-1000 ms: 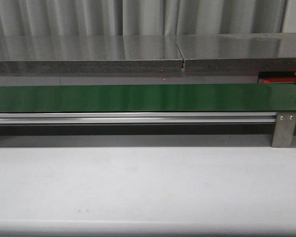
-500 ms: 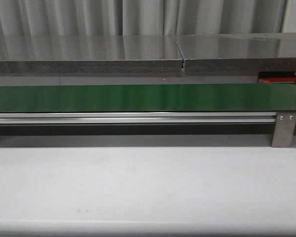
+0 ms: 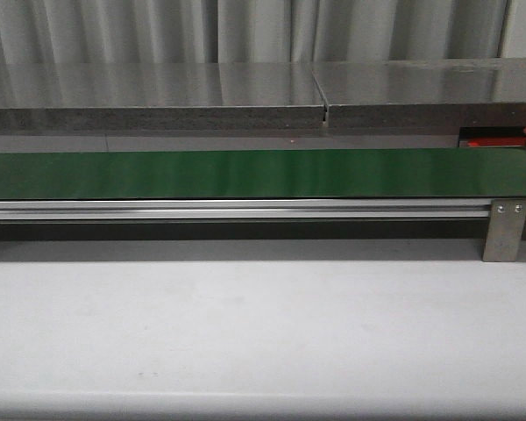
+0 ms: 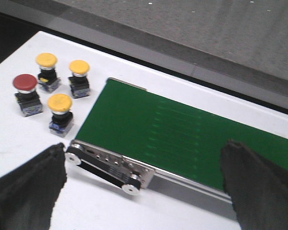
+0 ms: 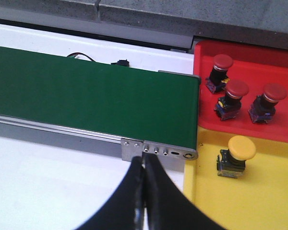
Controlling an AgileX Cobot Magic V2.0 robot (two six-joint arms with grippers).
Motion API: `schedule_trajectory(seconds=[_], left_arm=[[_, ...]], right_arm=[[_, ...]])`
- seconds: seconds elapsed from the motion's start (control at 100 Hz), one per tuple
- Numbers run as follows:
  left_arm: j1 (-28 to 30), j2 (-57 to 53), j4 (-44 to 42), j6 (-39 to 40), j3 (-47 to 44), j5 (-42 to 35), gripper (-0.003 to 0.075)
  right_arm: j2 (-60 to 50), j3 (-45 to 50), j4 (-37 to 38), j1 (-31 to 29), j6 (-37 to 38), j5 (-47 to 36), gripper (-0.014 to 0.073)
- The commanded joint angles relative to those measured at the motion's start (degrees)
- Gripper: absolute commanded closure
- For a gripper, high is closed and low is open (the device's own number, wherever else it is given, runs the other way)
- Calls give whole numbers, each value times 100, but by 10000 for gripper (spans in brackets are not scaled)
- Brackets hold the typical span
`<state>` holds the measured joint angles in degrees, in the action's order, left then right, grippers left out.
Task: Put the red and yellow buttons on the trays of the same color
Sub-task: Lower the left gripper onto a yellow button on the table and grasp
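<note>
In the left wrist view, one red button and three yellow buttons stand on the white table beside the end of the green belt. My left gripper is open and empty, over the belt's end roller. In the right wrist view, the red tray holds three red buttons. The yellow tray holds one yellow button. My right gripper is shut on nothing, near the belt's end bracket. Neither gripper shows in the front view.
The green belt runs across the front view on an aluminium rail with a bracket at the right. A grey shelf lies behind it. A sliver of the red tray shows at the far right.
</note>
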<state>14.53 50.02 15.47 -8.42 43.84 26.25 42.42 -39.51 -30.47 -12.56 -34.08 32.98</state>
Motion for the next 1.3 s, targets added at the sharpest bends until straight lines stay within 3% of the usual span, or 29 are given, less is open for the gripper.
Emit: schedule_trajectory(seconds=[0.0, 0.62, 0.9, 1.29], left_arm=[[308, 640, 141, 85, 699, -130, 112], [1130, 4923, 424, 85, 3733, 843, 112], [1138, 5881, 514, 85, 4294, 937, 113], [1138, 6409, 528, 85, 4632, 862, 113]], right_arm=[[-36, -154, -147, 11, -50, -292, 660], [-36, -154, -147, 11, -50, -292, 660], [-36, -154, -147, 11, -50, -292, 660], [-36, -154, -147, 11, -50, -292, 660]])
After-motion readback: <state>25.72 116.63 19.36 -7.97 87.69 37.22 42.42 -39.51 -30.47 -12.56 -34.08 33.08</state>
